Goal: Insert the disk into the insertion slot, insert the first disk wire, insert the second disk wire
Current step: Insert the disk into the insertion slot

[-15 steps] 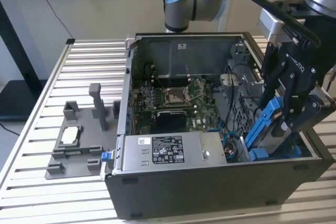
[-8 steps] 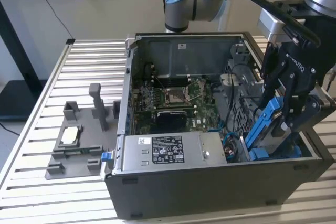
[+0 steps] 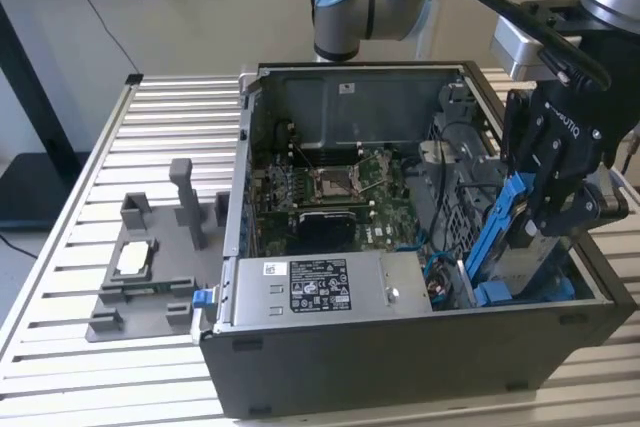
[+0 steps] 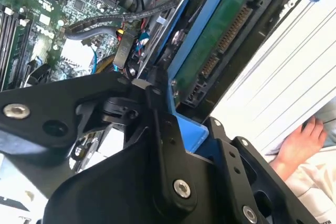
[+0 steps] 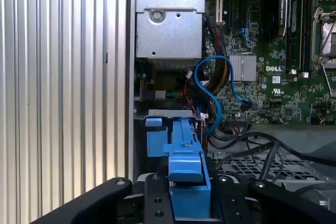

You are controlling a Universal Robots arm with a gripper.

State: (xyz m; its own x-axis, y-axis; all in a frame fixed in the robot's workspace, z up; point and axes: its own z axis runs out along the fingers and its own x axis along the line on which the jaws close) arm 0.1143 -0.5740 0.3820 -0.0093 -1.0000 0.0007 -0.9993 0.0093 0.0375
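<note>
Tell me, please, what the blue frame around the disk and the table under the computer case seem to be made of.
The blue frame of the disk: most likely moulded plastic, judging by its even bright colour, dull sheen and rounded tabs.
The table: probably aluminium profiles, silver with a satin, brushed look; the long parallel ribs suggest extruded metal.

1. The exterior view stands off the arm, raised, and looks obliquely down into the open computer case on the slatted table, at middle distance.
2. The first wrist view looks straight down past the gripper into the case, close, with table slats alongside.
3. The second wrist view sits closer still, tilted, looking along the gripper's black links.
4. All three share the disk in its blue frame and the motherboard.
</note>
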